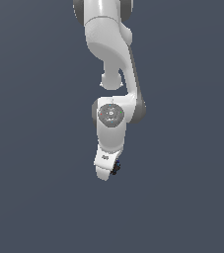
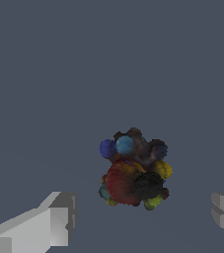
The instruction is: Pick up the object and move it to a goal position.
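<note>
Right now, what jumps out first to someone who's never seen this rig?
In the exterior view, the white Panda arm hangs down the middle of a plain grey-blue scene, its gripper at the low end. A tiny dark lump, the object, peeks out beside the gripper tip. The wrist view shows it best: a bumpy cluster of red-brown, black, blue and yellow-green blobs sitting between the two grey fingers, which stand wide apart and clear of it.

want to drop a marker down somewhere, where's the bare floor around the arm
Nearly all of it is bare: grey floor runs open on both sides of the arm and below the gripper. The only crowded spot is at the gripper, where the object lies between the open fingers.
</note>
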Controlling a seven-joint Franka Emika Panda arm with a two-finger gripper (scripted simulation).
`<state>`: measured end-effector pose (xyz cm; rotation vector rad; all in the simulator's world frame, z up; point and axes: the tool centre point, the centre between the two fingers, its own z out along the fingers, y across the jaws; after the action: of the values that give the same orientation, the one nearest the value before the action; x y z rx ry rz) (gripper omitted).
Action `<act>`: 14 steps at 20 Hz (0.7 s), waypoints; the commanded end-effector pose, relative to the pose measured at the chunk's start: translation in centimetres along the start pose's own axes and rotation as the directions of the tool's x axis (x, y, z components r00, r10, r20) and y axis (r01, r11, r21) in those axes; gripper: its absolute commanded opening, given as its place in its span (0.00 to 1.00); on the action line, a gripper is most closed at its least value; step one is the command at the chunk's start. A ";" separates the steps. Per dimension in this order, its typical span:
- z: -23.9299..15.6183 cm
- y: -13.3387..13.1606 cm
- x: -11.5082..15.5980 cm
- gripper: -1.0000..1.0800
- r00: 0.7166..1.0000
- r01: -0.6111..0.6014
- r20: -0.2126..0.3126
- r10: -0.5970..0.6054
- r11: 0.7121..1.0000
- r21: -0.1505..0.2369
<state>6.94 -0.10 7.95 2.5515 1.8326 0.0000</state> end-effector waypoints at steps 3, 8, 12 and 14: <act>0.9 0.0 0.0 0.96 1.000 0.001 0.000 -0.001 1.000 0.000; 3.5 -0.1 0.0 0.96 1.000 0.004 0.000 -0.004 1.000 0.000; 4.9 -0.1 0.0 0.96 1.000 0.005 0.000 -0.005 1.000 0.000; 5.0 -0.1 0.0 0.96 1.000 0.005 0.000 -0.005 1.000 0.000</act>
<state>7.00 0.01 3.42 2.5443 1.8390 0.0053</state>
